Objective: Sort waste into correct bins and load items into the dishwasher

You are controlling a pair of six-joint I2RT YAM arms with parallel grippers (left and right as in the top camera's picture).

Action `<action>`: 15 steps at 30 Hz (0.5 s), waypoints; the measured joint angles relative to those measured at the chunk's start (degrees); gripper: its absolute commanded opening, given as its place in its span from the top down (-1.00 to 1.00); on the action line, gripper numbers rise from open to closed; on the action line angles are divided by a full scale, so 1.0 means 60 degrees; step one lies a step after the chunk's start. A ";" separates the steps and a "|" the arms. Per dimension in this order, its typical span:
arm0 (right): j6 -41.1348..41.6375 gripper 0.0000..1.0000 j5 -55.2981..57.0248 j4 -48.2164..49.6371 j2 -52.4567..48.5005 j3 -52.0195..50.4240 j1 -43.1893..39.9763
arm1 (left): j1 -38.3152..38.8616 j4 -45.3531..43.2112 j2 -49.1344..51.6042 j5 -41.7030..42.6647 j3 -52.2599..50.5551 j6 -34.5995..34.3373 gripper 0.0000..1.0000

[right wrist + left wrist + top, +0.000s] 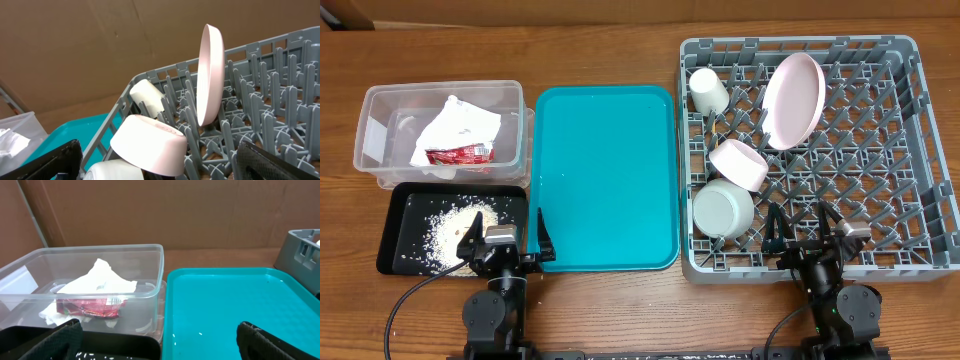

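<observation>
**Overhead view.** At the left of the wooden tabletop (620, 310), the clear rectangular plastic tub (370, 130) holds the crumpled white paper napkin (455, 122) and the red printed snack wrapper (460, 154). Loose white rice grains (442, 232) lie in the shallow black rectangular tray (390, 240) just in front of the tub. A large teal tray (605, 170) lies in the middle.

The square grey plastic dish rack (890, 200) at the right carries four items in its left part:
- the small cream cup (708, 90)
- the pale pink round plate (792, 98)
- the pink bowl (738, 164)
- the grey-green bowl (723, 208)

The left tool (507, 243) sits at the black tray's right end, spread wide and empty. The right tool (803, 232) sits over the rack's near edge, also spread wide and empty.

**Right wrist view only.** The plate stands on edge between pegs, and the pink bowl is tilted with its base up.

**Left wrist view only.** Seen through the tub wall, the wrapper lies beneath the napkin.
</observation>
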State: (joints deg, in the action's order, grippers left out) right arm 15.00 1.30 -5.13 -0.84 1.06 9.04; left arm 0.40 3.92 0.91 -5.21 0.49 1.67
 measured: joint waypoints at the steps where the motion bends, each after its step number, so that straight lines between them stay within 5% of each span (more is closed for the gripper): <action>1: -0.0007 -1.00 -0.0004 -0.0004 0.0000 0.0000 0.0000 | 0.0000 0.0000 0.0000 0.0000 0.0000 0.0004 -1.00; 10: -0.0131 -1.00 0.0080 0.0073 0.0000 0.0000 0.0000 | 0.0000 0.0000 0.0000 0.0000 0.0000 0.0004 -1.00; 15: -0.2255 -1.00 0.0142 0.0062 0.0000 0.0000 0.0000 | 0.0000 0.0000 0.0000 0.0000 0.0000 0.0004 -1.00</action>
State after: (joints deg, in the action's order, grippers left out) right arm 1.48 2.15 -4.75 -0.84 1.06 9.04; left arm 0.40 3.92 0.91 -5.21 0.49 1.69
